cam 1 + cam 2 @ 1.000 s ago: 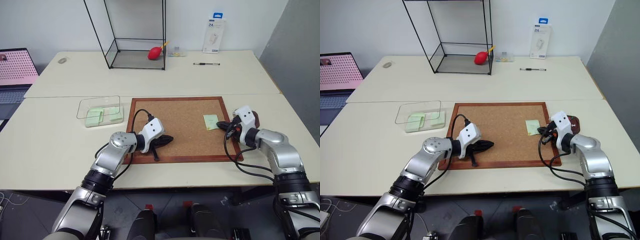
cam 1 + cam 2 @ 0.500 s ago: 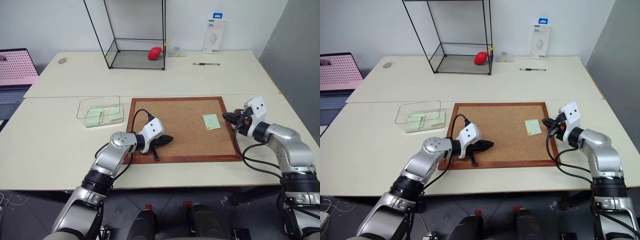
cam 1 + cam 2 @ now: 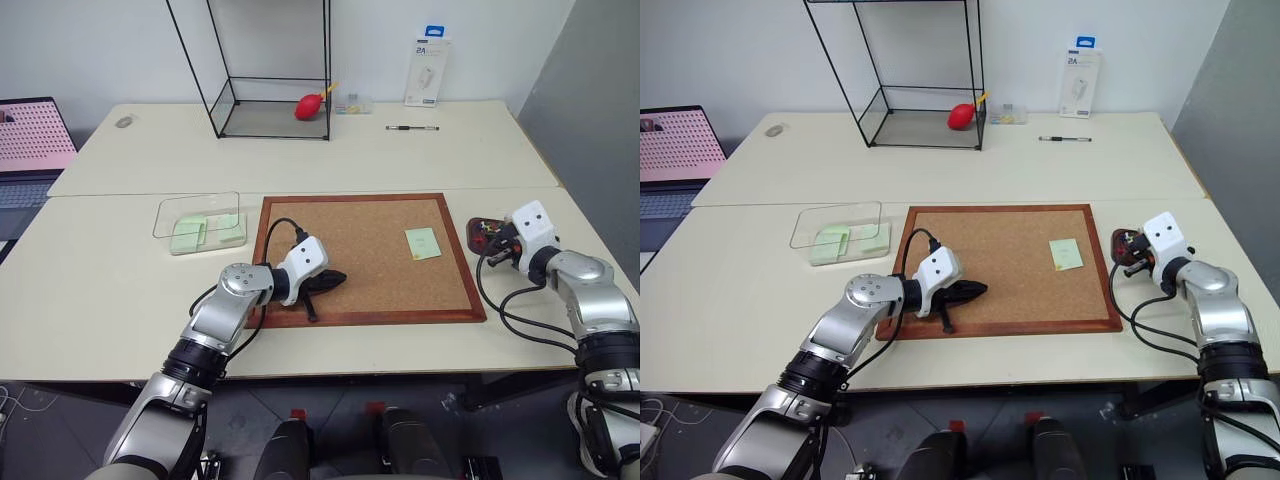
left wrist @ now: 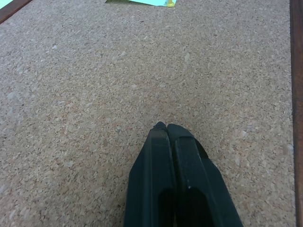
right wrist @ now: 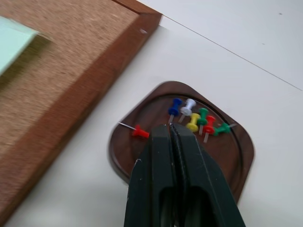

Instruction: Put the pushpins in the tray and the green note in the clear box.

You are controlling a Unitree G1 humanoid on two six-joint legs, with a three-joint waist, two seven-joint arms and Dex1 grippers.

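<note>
My right gripper (image 5: 169,127) is shut and hovers over the tray (image 5: 226,152), a small dark reddish-brown dish just right of the corkboard (image 3: 360,255). Several pushpins (image 5: 193,124) lie clustered in the tray. A red pushpin (image 5: 140,133) lies near the tray's rim, beside my fingertips. The green note (image 3: 422,243) lies flat on the right part of the corkboard. The clear box (image 3: 165,212) stands left of the board with pale green slips inside. My left gripper (image 3: 343,277) is shut and empty, resting low over the board's lower left.
At the back of the table stands a tall black wire-framed glass case (image 3: 270,105), with a red bulb-shaped thing (image 3: 310,105) inside it. A pen (image 3: 413,127) and a white package (image 3: 431,72) are at the back right. A laptop (image 3: 30,140) sits at far left.
My right gripper has swung right, from beside the green note on the corkboard to above the tray. The left arm has stayed still.
</note>
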